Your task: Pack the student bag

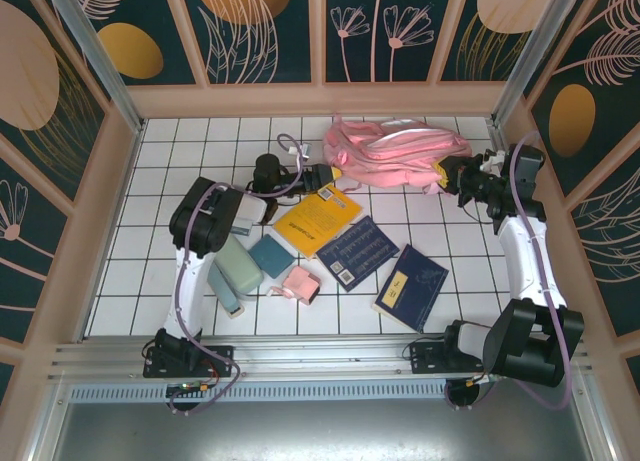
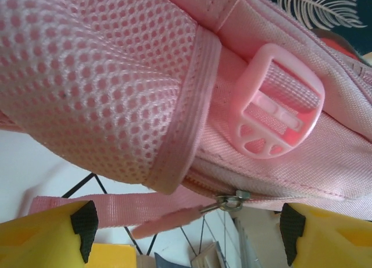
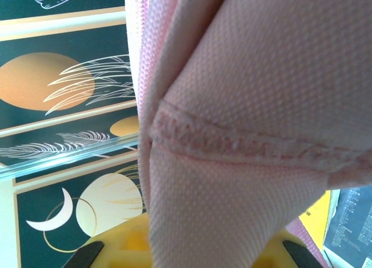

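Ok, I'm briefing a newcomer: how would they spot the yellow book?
Find the pink student bag at the far side of the white tiled table. Just below it in the overhead view lies the yellow book. Unlike the two dark blue books to its right, its cover is yellow.

Bright, even light, soft shadows.

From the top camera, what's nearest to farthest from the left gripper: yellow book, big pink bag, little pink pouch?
1. student bag, right at the left gripper.
2. yellow book, just beside it, mid-table.
3. little pink pouch, toward the front edge.
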Controlling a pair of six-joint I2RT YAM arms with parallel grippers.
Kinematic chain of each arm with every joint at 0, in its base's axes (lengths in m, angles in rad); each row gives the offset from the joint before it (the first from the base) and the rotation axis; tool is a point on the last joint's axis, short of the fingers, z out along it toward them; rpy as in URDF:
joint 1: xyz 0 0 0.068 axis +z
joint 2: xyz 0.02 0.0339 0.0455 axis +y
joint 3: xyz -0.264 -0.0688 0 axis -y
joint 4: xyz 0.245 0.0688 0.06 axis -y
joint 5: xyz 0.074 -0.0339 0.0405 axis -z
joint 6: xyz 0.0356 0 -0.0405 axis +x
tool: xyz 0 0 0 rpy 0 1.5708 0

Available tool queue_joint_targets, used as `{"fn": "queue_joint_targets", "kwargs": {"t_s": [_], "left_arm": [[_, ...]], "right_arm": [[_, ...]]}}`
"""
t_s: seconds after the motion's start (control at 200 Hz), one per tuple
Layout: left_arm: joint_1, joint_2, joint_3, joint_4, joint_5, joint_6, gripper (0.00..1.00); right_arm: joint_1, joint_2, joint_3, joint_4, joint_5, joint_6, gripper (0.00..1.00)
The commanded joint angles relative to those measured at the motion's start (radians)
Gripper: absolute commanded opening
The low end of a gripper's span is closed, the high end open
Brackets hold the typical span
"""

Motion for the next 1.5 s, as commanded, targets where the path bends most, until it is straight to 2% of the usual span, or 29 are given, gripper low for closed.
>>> {"fn": "queue_joint_targets", "kwargs": {"t_s": [0.0,0.48,1.151,1.261,1.496], "left_arm": [[0.006,0.059,0.036,0.273,0.01,-0.185,0.83],[0.004,0.173,0.085,0.661,-0.028,-0.517,0.73],[-0.01,0.108,-0.003,0.661,-0.024,-0.487,0.46],[-0.015,0.097,-0.011,0.662,-0.015,-0.481,0.47],[-0.031,0.079,-0.033,0.661,-0.008,-0.473,0.68]], "right_arm": [[0.003,-0.029,0.004,0.125,-0.123,0.056,0.0],[0.004,-0.047,-0.026,0.185,-0.114,0.11,0.0],[0.001,-0.041,-0.055,0.184,-0.087,0.093,0.0],[0.0,-0.035,-0.054,0.183,-0.085,0.09,0.0],[-0.001,-0.03,-0.052,0.179,-0.075,0.086,0.0]]}}
